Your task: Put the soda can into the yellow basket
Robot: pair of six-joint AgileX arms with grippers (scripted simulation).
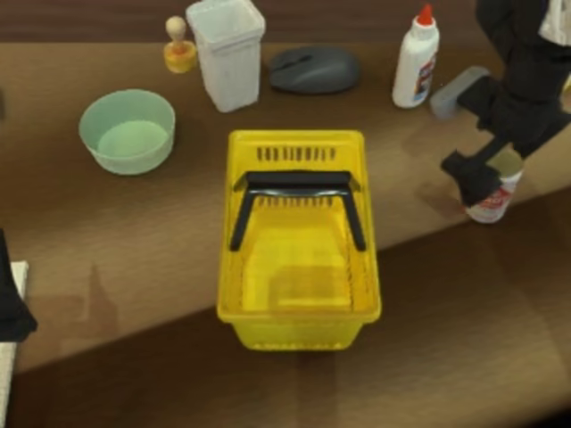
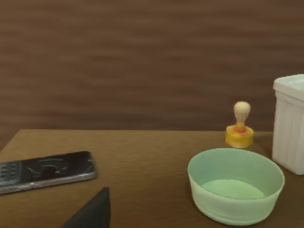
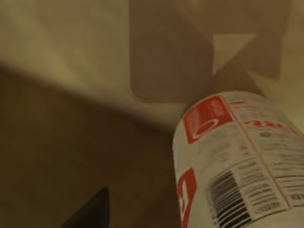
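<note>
Top view: yellow basket (image 1: 299, 241) at centre of counter (image 1: 107, 232); soda can (image 1: 496, 196) upright at right edge, right claw (image 1: 482, 178) over it, grip state cannot tell. Left arm at lower-left edge.
Left wrist view: green bowl (image 2: 236, 185) lower right.
Right wrist view: soda can (image 3: 237, 161) fills lower right.

The right arm (image 1: 513, 107) hides part of the soda can (image 1: 492, 205); its jaws cannot be made out.
</note>
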